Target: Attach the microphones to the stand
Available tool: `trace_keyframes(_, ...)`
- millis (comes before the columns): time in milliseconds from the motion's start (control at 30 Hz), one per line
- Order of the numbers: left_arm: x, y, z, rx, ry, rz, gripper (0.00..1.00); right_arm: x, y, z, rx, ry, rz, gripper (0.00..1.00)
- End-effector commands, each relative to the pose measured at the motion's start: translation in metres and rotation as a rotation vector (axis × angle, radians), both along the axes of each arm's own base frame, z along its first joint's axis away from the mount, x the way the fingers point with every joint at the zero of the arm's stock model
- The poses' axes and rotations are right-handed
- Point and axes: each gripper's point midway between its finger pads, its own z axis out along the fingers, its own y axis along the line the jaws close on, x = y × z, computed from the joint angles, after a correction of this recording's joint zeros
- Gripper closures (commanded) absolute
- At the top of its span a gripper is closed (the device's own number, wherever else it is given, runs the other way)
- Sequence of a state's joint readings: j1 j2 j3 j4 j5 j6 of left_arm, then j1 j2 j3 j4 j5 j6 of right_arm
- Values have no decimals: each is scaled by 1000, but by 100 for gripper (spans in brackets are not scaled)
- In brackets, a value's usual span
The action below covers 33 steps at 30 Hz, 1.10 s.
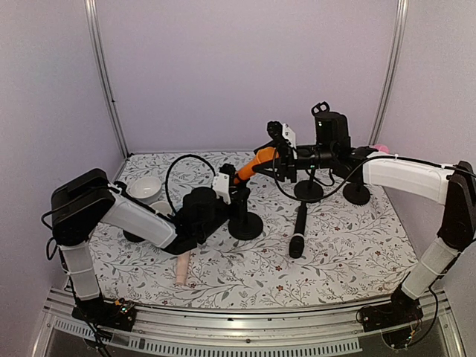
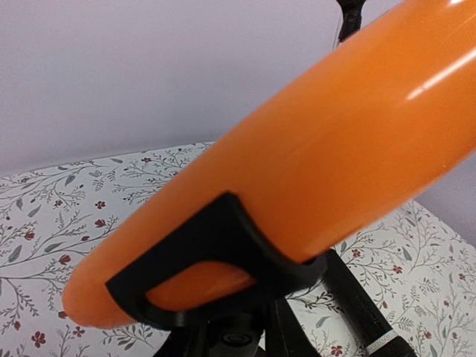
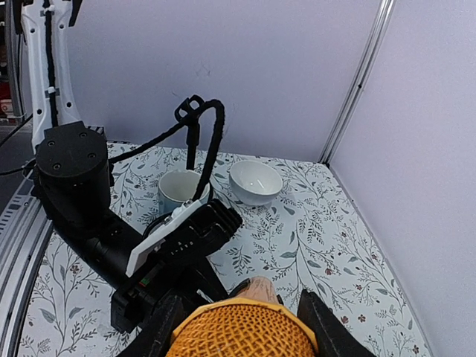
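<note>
1. Seating step: the orange microphone (image 1: pixel 256 165) rests tilted in the clip of the stand (image 1: pixel 245 223), its head pinched between the fingers (image 3: pixel 158 333) of the right gripper (image 1: pixel 280 152)
2. The left gripper (image 1: pixel 222 186) has its fingers closed narrow by the stand's stem; I cannot tell if they pinch it
3. Next, probably: release the head gently, then fetch the black microphone (image 1: pixel 299 232) lying on the tabletop (image 1: pixel 357 253)
</note>
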State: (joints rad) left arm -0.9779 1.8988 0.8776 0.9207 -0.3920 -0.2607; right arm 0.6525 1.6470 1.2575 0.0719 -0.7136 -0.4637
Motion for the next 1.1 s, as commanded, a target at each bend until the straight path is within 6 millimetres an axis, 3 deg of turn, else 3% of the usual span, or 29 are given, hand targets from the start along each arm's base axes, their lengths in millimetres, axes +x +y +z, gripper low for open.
trace_keyframes(0,-29,-35,44,-65,-133,-148,100,-38,-11,-153,-343,429,-13,100)
trace_keyframes(633,-33,-32,45,-70,-140,-146,100,-37,-12,-188,-403,480,-36,100)
trace_keyframes(733,-33,-30,44,-71,-137,-142,100,-36,-12,-177,-390,463,-40,100)
trace_keyframes(967,-32,-22,44,-77,-144,-118,100,-45,-16,-123,-299,409,-33,100)
trace_keyframes(1067,-30,-20,46,-79,-151,-111,100,-50,-21,-115,-273,404,-40,100)
